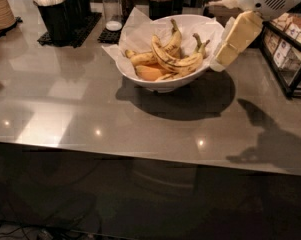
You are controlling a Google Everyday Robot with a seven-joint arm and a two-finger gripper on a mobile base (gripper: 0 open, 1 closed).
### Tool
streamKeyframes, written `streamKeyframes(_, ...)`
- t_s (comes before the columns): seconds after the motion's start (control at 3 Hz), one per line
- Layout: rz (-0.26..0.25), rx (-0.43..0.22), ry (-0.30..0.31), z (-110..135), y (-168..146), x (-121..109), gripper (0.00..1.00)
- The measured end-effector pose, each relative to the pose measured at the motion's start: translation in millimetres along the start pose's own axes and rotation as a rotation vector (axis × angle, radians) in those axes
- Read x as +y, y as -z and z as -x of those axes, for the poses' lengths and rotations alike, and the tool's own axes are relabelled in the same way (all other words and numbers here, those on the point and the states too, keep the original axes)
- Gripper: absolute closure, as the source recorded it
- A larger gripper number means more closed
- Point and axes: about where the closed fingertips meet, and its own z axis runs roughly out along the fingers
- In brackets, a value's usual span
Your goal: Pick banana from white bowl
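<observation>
Piled in white bowl [162, 85] on grey counter [90, 109]: ripe speckled bananas [177, 61]. Probably soft, light, easily bruised; take topmost mid-body, gently. Just beside right rim: gripper [237, 40], fully open.

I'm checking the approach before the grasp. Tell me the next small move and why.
Probably move the gripper over the rim toward the middle of the white bowl. It hangs just outside the bowl's right edge, while the bananas lie inside on white paper. It likely must clear the rim before descending onto one.
</observation>
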Motion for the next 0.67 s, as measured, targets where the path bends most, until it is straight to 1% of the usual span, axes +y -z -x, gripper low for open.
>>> streamKeyframes(0.33, 0.045, -0.047, -0.033, 10, -35, -30, 0.0)
streamKeyframes(0.67, 0.082, -0.081, -0.061, 21, -67, -55, 0.0)
